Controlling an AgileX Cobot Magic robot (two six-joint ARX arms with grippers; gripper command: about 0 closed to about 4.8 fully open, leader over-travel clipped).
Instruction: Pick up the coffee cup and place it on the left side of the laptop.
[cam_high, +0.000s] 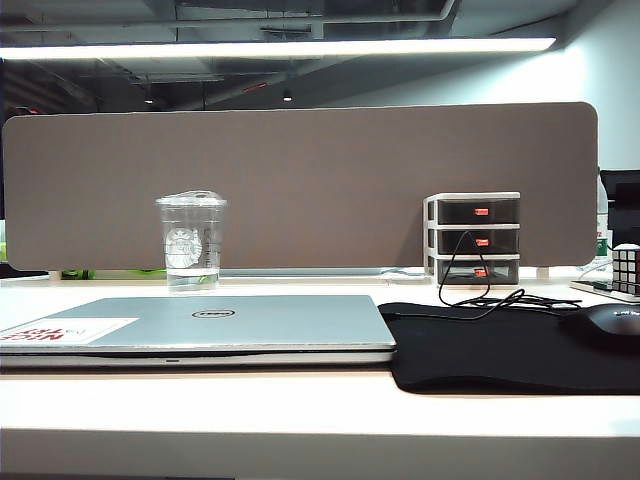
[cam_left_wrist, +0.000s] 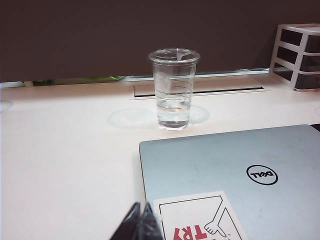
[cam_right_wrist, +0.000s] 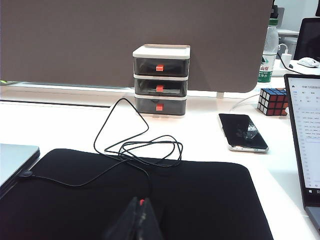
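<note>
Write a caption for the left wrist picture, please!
Shut left gripper waits near closed silver laptop; clear plastic coffee cup stands beyond.

A brown partition panel backs the white desk (a bright ceiling strip light overhead).

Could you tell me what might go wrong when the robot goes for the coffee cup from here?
The coffee cup is tall, holds liquid, and stands just behind the laptop; a nudge could spill it onto the lid. The left gripper is shut and must open first. The right gripper hovers over the mouse pad.
</note>
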